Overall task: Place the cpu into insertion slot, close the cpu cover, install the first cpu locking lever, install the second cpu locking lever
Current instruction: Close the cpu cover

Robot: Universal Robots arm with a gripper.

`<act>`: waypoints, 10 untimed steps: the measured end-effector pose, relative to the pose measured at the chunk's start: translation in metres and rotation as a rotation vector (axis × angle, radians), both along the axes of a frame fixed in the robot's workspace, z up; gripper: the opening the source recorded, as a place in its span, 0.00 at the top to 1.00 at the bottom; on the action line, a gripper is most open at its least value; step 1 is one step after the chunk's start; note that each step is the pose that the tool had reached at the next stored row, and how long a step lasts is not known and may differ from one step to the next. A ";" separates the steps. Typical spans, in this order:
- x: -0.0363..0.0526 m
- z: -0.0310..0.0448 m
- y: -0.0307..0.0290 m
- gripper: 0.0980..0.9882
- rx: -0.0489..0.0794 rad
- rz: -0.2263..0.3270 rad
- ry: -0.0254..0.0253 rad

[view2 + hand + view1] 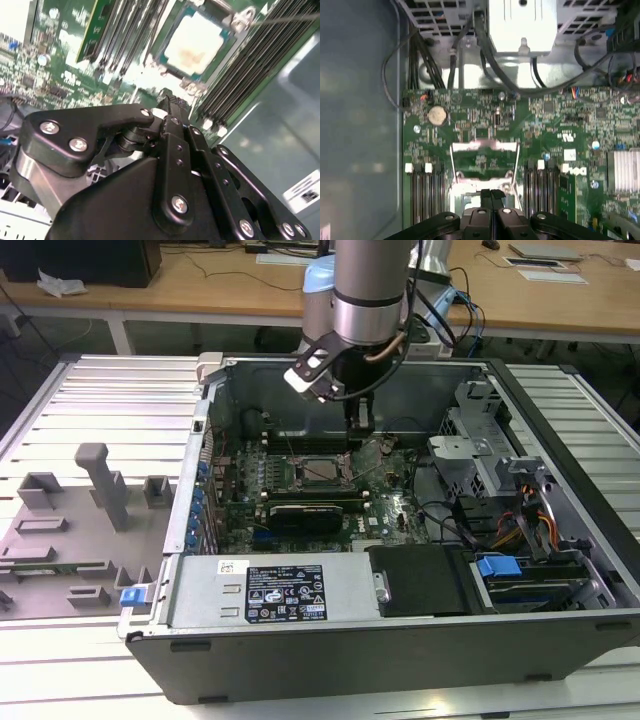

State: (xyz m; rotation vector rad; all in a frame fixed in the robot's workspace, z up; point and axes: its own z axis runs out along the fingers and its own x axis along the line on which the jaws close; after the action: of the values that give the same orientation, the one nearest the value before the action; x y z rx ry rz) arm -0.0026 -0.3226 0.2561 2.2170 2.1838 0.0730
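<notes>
The cpu [192, 42] lies seated in the insertion slot [293, 472], silvery top up. The gripper [492, 196] hangs just beside it, fingers pressed together, carrying nothing. The cpu cover [482, 146] appears raised. Judgement: chip light, rigid, fragile underneath, so take it by the edges. Cover thin, stiff, best pushed on its frame.

A: Exterior view: bright, even room light; motherboard [392, 508] shadowed inside the case [400, 660].
B: Second wrist view: glare washes out the cpu [192, 47]. First wrist view: dimmer, metal bracket [522, 25] blown white.
</notes>
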 end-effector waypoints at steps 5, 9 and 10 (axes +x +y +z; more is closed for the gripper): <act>0.0285 -0.0001 -0.0007 0.99 0.000 0.000 0.0024; 0.0458 -0.0001 -0.0009 0.99 0.000 0.000 0.0033; 0.0512 0.0000 -0.0010 0.99 0.000 0.000 0.0037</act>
State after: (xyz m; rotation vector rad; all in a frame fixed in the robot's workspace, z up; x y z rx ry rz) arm 0.0487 -0.3235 0.2561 2.2191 2.1856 0.0689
